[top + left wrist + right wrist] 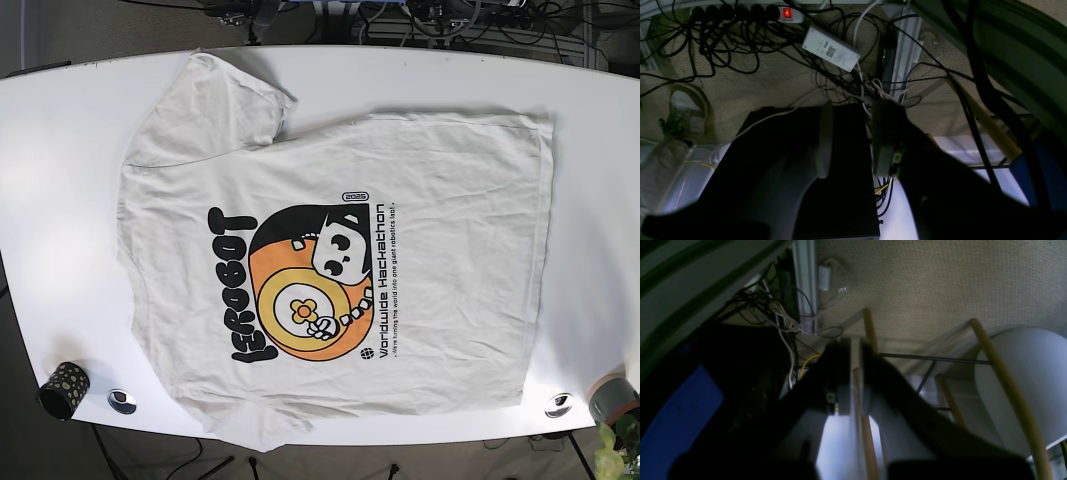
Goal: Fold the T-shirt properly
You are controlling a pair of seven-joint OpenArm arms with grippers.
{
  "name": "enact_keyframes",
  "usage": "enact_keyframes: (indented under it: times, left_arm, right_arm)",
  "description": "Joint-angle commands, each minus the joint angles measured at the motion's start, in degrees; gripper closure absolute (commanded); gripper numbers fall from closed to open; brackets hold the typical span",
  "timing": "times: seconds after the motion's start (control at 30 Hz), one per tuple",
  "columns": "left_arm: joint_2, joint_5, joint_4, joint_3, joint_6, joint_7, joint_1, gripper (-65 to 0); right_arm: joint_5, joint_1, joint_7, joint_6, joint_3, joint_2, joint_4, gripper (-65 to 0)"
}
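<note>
One T-shirt [340,240] flat on table [60,150], left claw [850,140] parted, right claw [853,380] closed.

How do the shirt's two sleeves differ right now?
The far sleeve lies spread out flat, fully on the white table. The near sleeve looks bunched and smaller, poking out at the table's front edge. Both are the same off-white fabric of the T-shirt, and neither is folded inward yet.

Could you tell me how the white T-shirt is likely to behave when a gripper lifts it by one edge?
The T-shirt looks like thin, creased fabric lying flat, so it will probably drape limply rather than hold its shape. Spread wide across the white table, it probably drags and bunches if pushed. It seems light for its size.
</note>
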Motion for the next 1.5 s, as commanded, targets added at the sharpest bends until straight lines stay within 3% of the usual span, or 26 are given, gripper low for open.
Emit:
enact_keyframes:
  times: [0.0, 0.9, 1.03, 1.47]
  left_arm:
    - [0.2, 0.0, 0.0, 0.1, 0.2, -0.4, 1.6, -17.9]
    - [-0.1, 0.2, 0.4, -0.1, 0.4, -1.4, 3.0, -18.3]
    - [-0.1, 0.2, 1.4, -0.1, 0.4, -1.5, 4.4, -18.3]
    - [-0.1, 0.0, 19.7, -0.3, 0.4, -1.0, 17.1, -17.9]
  right_arm:
    - [0.5, 0.1, -0.1, 0.08, -0.2, 0.4, 0.0, -3.9]
    - [0.0, -2.2, 0.7, 0.58, 0.2, 0.3, 0.7, -4.8]
    - [0.1, -5.3, 0.7, 0.58, 0.2, 0.3, 6.1, -4.8]
    - [0.1, -17.6, 0.4, 0.58, 0.2, 0.4, 22.9, -4.8]
